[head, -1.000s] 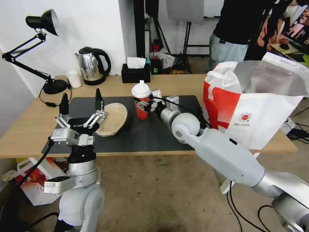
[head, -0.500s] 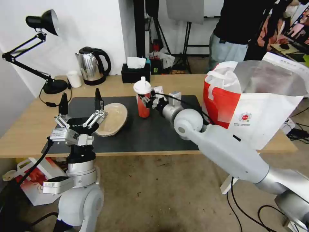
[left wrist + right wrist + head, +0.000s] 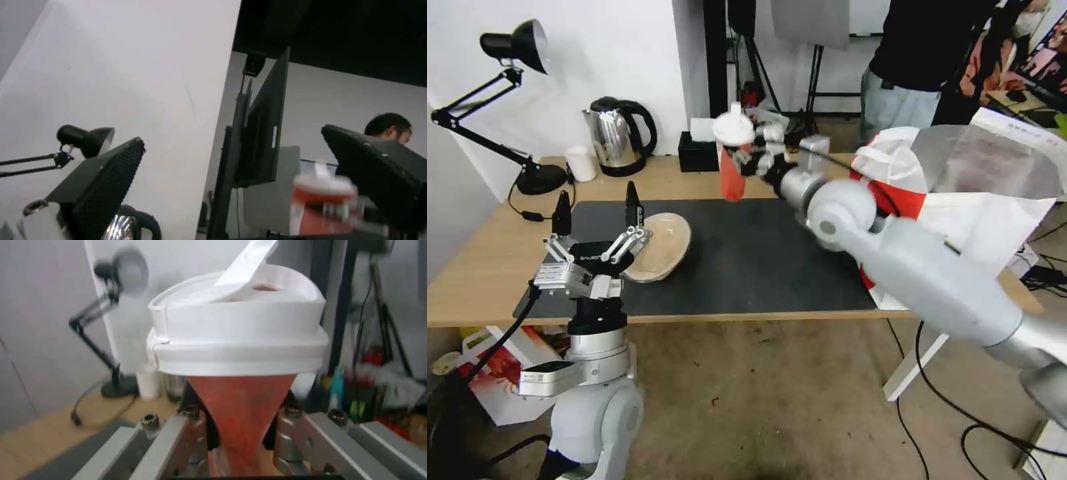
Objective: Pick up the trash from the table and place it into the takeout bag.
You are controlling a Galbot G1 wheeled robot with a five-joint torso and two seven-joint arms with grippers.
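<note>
**Cup in the air, held at the waist**

Head view: the right gripper [image 3: 752,162] is clamped on the red cup [image 3: 734,170], which hangs clear above the far edge of the mat [image 3: 747,260], upright or nearly so, lid [image 3: 734,130] on top. The right arm reaches out across the table [image 3: 487,260], its forearm passing in front of the bag [image 3: 987,200], which stands open at the table's right end. The tan bowl [image 3: 660,253] lies on the mat, at the tips of the left gripper [image 3: 597,210]; that gripper points upward with its fingers spread and holds nothing.

Left wrist view: two black finger pads [image 3: 106,173] stand wide apart with open air between them; the cup [image 3: 322,206] shows beyond.

Right wrist view: the grey fingers [image 3: 160,443] squeeze the cup's [image 3: 240,406] upper to middle body from both sides, under the broad white lid [image 3: 238,336] with its raised spout.

The cup is probably light, thin-walled and easy to crush, and top-heavy under that lid. A hold on the mid-body with modest force looks right. The lid might pop off if tilted, so it should travel upright to the bag.
</note>
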